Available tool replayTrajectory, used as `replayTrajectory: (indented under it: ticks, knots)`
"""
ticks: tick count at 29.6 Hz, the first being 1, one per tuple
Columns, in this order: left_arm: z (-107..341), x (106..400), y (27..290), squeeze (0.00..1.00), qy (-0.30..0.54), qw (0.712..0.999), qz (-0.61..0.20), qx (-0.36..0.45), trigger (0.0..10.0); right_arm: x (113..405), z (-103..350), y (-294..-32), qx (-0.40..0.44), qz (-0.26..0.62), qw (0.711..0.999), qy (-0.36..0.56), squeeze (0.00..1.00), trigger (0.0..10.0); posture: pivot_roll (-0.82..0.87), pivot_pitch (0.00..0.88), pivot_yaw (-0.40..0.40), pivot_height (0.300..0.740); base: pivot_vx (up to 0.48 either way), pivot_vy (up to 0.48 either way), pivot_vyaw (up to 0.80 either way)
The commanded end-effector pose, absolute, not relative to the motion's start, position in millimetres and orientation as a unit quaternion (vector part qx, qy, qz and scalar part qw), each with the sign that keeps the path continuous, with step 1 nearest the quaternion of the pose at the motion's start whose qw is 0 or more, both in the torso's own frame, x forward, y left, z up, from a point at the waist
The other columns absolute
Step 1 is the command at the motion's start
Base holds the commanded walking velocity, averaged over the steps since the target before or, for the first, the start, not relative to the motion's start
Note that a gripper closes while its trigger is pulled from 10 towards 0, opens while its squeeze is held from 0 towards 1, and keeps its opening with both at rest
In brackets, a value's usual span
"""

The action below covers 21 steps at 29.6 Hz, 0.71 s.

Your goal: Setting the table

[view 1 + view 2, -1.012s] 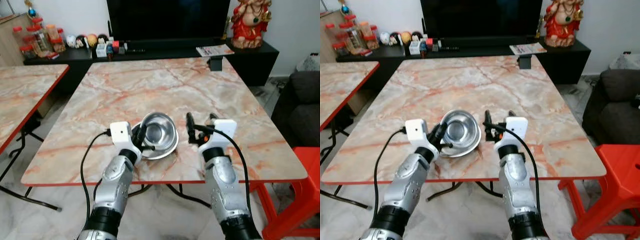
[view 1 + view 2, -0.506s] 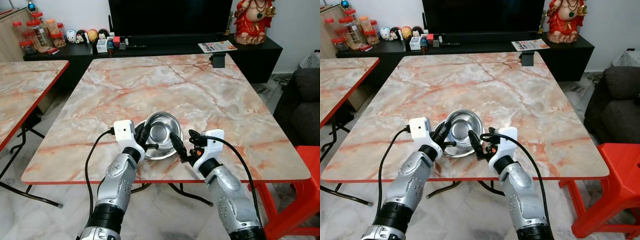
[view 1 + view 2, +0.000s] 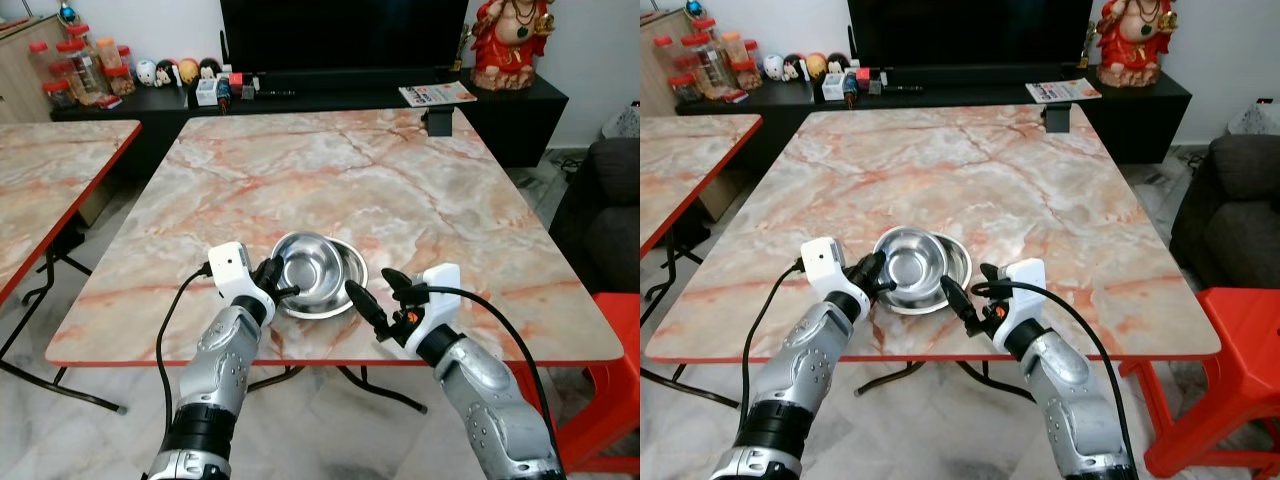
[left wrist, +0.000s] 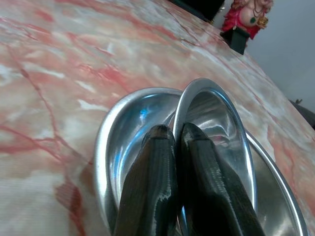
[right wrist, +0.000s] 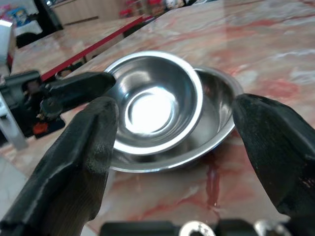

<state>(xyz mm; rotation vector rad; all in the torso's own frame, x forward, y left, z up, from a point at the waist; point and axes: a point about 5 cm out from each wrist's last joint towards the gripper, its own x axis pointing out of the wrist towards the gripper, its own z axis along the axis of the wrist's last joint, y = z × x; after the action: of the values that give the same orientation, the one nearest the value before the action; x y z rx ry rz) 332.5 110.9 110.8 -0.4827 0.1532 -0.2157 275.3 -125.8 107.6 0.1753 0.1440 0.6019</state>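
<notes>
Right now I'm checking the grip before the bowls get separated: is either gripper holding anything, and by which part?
The left gripper pinches the upper steel bowl by its near rim. The right gripper is open beside the lower bowl, holding nothing.

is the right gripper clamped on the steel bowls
No, the right gripper is open, its black fingers spread apart short of the two stacked shiny steel bowls.
</notes>
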Motion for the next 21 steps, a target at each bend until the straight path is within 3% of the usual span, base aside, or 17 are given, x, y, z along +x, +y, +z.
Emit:
replayTrajectory:
  ticks: [1, 8, 18, 19, 21]
  knots:
    - [120, 336, 105, 0.00, 0.070, 0.962, -0.125, -0.234, 10.0, 273, 114, -122, 0.077, 0.311, 0.945, 0.063, 0.00, 10.0, -0.07, 0.000, 0.048, 0.740, 0.000, 0.000, 0.00]
    - [120, 333, 93, 0.00, 0.088, 0.957, -0.151, -0.232, 10.0, 268, 113, -118, 0.074, 0.325, 0.940, 0.069, 0.00, 10.0, -0.07, 0.000, 0.052, 0.740, 0.000, 0.000, 0.00]
    - [124, 336, 98, 0.02, 0.078, 0.962, -0.130, -0.225, 10.0, 266, 113, -116, 0.076, 0.326, 0.940, 0.067, 0.00, 10.0, -0.07, 0.000, 0.053, 0.740, 0.000, 0.000, 0.00]
    - [124, 336, 99, 1.00, 0.079, 0.963, -0.129, -0.222, 10.0, 266, 113, -116, 0.075, 0.326, 0.940, 0.069, 0.00, 10.0, -0.07, 0.000, 0.053, 0.740, 0.000, 0.000, 0.00]
    - [123, 336, 100, 1.00, 0.080, 0.964, -0.127, -0.221, 10.0, 267, 113, -116, 0.072, 0.326, 0.940, 0.070, 0.00, 10.0, -0.07, 0.000, 0.053, 0.740, 0.000, 0.000, 0.00]
